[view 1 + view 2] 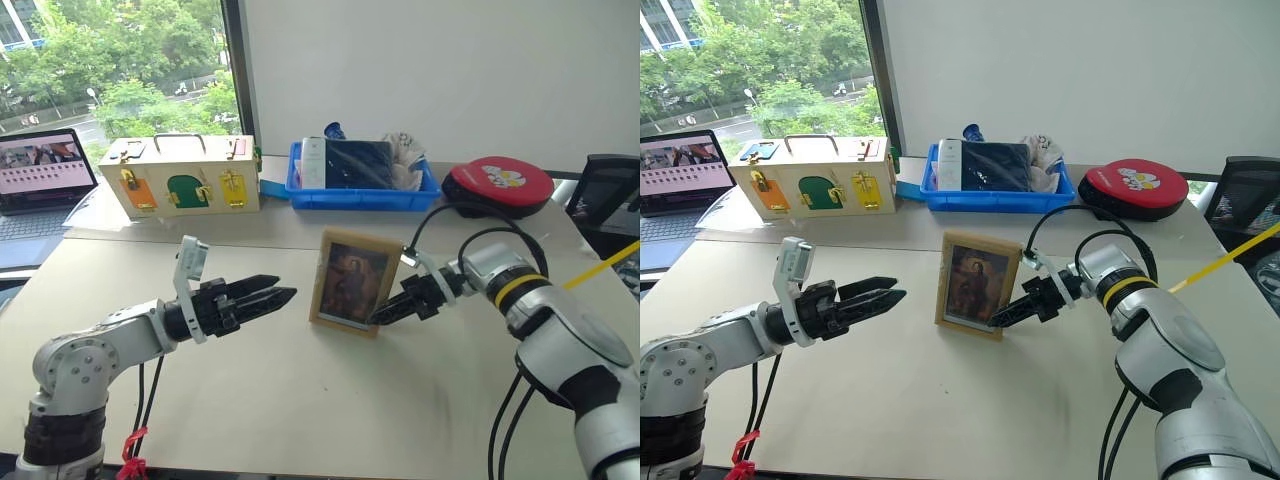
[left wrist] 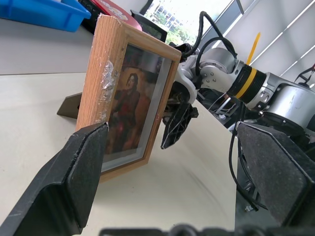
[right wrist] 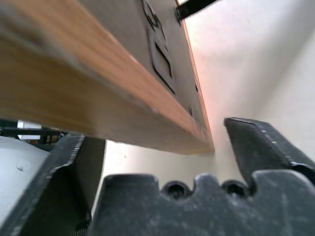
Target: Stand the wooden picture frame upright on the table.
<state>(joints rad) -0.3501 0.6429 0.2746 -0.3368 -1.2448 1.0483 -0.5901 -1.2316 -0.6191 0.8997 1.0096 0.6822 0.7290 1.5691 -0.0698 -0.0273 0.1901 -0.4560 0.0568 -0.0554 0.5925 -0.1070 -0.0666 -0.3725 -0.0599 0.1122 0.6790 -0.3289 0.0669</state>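
Behind the wooden picture frame (image 1: 349, 279): cream box (image 1: 181, 176), blue tray (image 1: 362, 190).

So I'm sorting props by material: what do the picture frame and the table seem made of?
Picture frame: light wood, visible grain, apparently unvarnished; a scuffed whitish patch on its edge. Table: plain beige matte top, probably laminate; no grain visible.

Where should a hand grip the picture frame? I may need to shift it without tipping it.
Pinch a vertical side rail of the picture frame, coming in level from the side. It stands upright on the table, leaning on its rear stand, so the thin wooden edges are exposed and a push from the front could topple it.
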